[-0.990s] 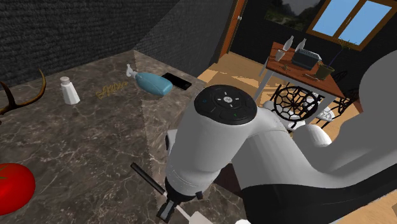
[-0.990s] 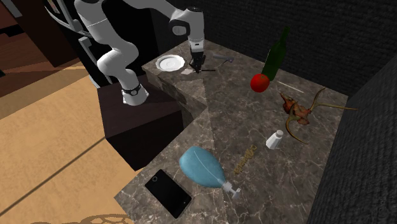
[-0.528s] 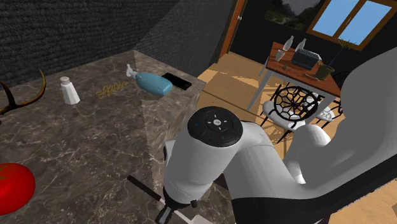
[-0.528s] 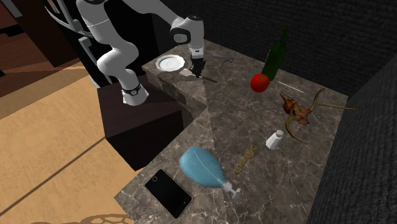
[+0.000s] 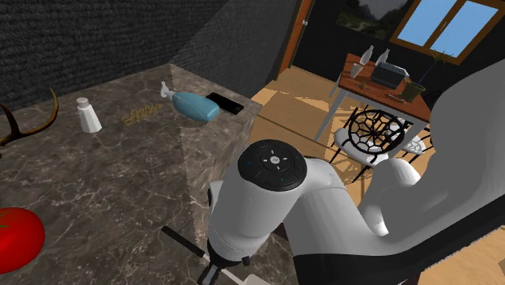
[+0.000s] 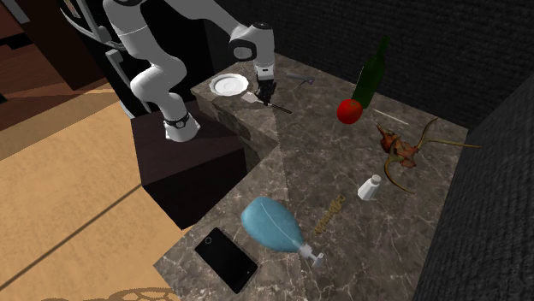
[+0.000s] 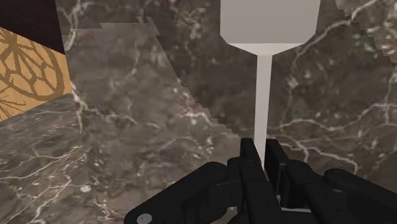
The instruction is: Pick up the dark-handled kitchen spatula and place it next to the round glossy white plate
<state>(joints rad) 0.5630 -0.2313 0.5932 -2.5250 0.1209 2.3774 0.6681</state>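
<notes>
my tool (image 7: 261, 160) is clamped almost fully closed on the pale neck of the spatula (image 7: 262, 89), with one black finger (image 7: 249, 158) pressed to each side of it. the flat grey blade sticks out ahead of the fingers over the brown marbled surface (image 7: 140, 127). in the second exterior view the tool (image 6: 266, 89) hangs straight down near the far corner of the surface. the spatula's (image 6: 272, 103) blade end lies just beside the rim of the round white plate (image 6: 228, 84), and its dark handle runs the other way, toward the tomato (image 6: 348, 110). i can't tell whether the spatula rests on the surface or hangs just above it (in the shoulder view the arm covers that spot, and the dark handle (image 5: 181, 243) pokes out to that view's left). further out are a green bottle (image 6: 370, 75) right behind the tomato, brown antlers (image 6: 402, 145), a white shaker (image 6: 370, 187), a blue bottle (image 6: 272, 224) lying on its side, and a black phone (image 6: 226, 259) at the near edge.
</notes>
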